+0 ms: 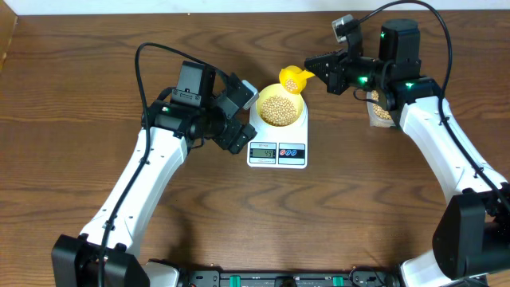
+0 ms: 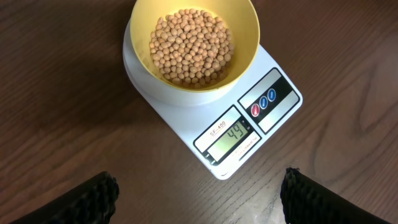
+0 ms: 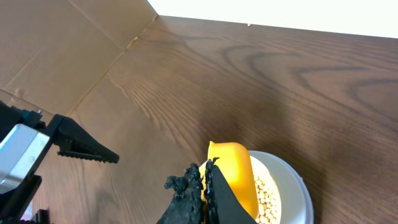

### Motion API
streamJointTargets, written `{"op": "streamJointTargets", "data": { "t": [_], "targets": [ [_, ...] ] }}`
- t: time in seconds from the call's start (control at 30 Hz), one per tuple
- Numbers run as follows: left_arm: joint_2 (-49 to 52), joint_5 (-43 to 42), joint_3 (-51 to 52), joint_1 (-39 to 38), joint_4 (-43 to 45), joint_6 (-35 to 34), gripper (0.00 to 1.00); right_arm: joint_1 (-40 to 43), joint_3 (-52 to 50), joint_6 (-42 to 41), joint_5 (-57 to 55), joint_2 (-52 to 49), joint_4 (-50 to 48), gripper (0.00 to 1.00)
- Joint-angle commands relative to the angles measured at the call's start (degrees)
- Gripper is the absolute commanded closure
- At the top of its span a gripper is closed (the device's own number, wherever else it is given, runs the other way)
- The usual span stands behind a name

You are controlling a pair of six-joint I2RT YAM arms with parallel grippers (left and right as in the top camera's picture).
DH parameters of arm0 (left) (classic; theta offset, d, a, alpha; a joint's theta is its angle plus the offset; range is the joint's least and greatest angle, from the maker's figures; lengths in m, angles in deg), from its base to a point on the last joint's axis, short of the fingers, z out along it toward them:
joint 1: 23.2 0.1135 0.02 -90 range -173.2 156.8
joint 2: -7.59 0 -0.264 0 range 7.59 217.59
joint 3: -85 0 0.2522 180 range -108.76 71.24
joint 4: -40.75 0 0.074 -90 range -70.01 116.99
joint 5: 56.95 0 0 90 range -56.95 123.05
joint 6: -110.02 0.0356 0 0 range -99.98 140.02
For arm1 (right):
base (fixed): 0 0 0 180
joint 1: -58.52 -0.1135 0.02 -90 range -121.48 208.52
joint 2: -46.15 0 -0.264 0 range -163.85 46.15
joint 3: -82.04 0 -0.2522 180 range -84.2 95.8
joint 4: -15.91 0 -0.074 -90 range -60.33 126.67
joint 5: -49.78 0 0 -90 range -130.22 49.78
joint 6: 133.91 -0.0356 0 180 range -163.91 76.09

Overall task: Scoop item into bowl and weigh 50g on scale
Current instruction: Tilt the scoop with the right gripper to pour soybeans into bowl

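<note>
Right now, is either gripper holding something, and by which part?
The right gripper holds the yellow scoop by its handle, over the bowl's edge. The left gripper is open and holds nothing.

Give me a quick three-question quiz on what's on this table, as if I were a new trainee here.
1. True or false: the bowl of beans sits on the scale.
2. Which gripper holds the yellow scoop? A. the left one B. the right gripper C. neither
3. Fill in: the scale's display reads ___.
Key: 1 true. 2 B: it is shut on the scoop's handle, while the left gripper is open and empty. 3: 49.
</note>
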Motion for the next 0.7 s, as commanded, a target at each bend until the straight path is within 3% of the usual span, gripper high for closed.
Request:
{"op": "streamJointTargets", "data": {
  "t": [0.0,0.67],
  "targets": [
    [-0.24,-0.74,0.63,0.24,0.00,0.37,0.14,-0.31,0.07,1.20,-0.70,1.55,-0.79,0.99],
    [-0.24,-0.74,0.63,0.24,0.00,0.37,0.14,-2.54,0.07,2.08,-4.35,1.44,-1.03,0.99]
  ]
}}
